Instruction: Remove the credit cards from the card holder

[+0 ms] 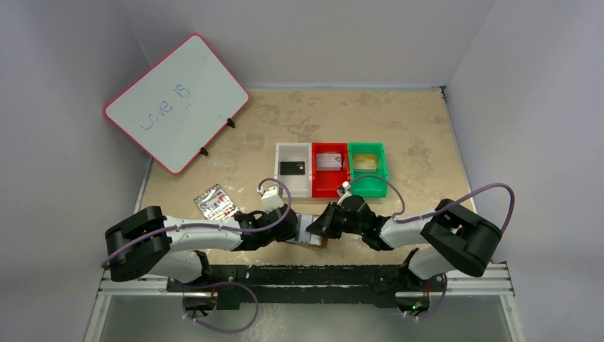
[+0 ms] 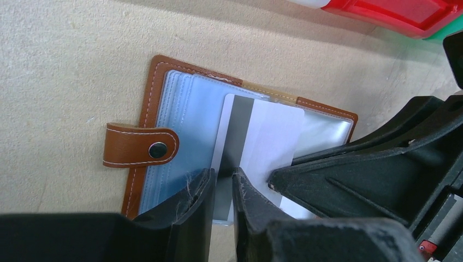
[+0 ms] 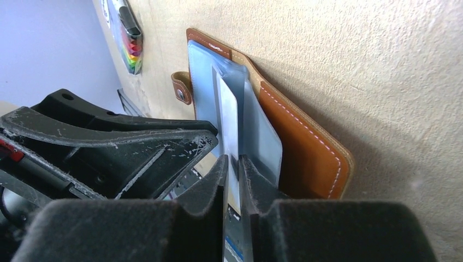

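While both arms crowd in low at the centre of the overhead view, the action is all on one card [image 2: 262, 142], pale with a dark stripe [image 2: 237, 131]. It lies across the open card holder [image 2: 146, 103], which sits flat on the table [image 2: 60, 60], its snap tab [image 2: 139, 147] at the left of the left wrist frame. The left gripper [image 2: 223, 188] has its jaws narrow, nipped on the card's bottom edge right on that stripe. The right gripper [image 3: 232, 169] is pinched just as tight on a thin pale edge, by the look of it the same card. Here's the key: the card's long axis runs top to bottom in the left wrist frame, straight into the left jaws. So I'd judge a pull down-frame along the stripe slides it clear of the sleeves [image 2: 185, 120]; a sideways tug would likely drag the holder along.
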{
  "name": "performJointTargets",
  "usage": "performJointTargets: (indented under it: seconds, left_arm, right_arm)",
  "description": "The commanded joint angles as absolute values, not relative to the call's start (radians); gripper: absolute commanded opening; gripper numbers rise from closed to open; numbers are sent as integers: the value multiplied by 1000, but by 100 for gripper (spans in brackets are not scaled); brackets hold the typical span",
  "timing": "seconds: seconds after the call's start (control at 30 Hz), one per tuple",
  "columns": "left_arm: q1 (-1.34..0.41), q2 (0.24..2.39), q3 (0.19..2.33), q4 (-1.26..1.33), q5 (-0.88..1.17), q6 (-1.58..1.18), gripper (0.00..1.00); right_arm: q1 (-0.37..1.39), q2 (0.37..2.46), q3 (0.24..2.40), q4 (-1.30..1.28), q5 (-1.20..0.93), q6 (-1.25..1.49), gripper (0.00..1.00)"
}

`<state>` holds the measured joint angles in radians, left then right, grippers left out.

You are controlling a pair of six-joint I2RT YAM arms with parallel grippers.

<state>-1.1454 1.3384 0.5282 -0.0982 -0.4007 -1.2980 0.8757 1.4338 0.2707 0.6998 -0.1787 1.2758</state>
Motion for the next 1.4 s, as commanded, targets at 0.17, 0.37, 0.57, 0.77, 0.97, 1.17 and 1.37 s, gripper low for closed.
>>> performJointTargets:
  seconds: [0.17, 0.37, 0.57, 0.77, 0.97, 1.17, 1.37]
  left_arm:
    - [-1144, 1341, 502, -149, -404, -1301, 17]
    - [-1144, 1309, 505, -199, -451, -1306, 17]
    - [-1144, 1296, 509, -236, -485, -1313, 17]
    - [-1144, 1307, 518, -235, -485, -1308, 17]
    - [-1144, 1294, 523, -218, -480, -1283, 20]
    - [-1144, 1273, 523, -218, -479, -1280, 25]
    - [-1144, 1235, 529, -224, -488, -1290, 32]
  right_arm:
    - [864, 1469, 273, 823, -181, 1321, 8]
    - [862, 1421, 242, 780, -160, 1324, 0]
    - [861, 1314, 214, 646, -137, 1314, 0]
    - [861, 1205, 202, 550, -125, 1303, 0]
    - [861, 1125, 215, 445, -80, 1296, 0]
    - [862, 1118, 215, 443, -80, 1290, 0]
    - [861, 1090, 195, 564, -122, 1184, 0]
